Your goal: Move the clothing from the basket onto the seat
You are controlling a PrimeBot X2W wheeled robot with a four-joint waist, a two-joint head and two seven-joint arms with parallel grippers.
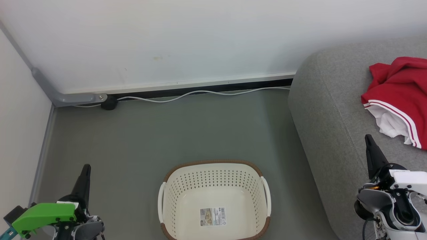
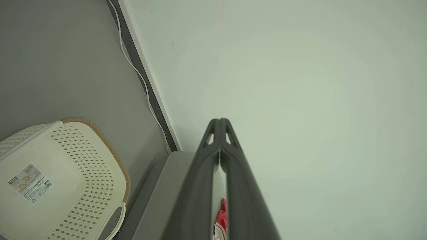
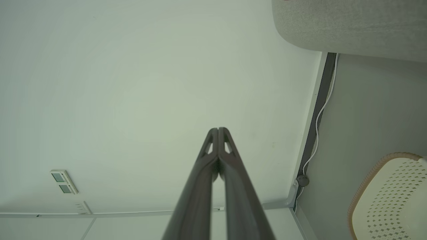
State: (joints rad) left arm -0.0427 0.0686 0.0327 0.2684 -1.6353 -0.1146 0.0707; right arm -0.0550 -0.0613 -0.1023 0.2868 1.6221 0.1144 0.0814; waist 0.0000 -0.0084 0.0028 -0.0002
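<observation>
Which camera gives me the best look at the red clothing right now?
The head view: the clothing lies crumpled on the seat, red and white both clear, though the frame's right edge cuts it. The left wrist view catches a red sliver low in frame. The right wrist view faces wall, seat edge and basket.

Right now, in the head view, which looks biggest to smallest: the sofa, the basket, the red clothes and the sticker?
1. Sofa
2. Basket
3. Clothes, though the picture's edge cuts off both these and the basket, so that order is unsure
4. Sticker
</observation>
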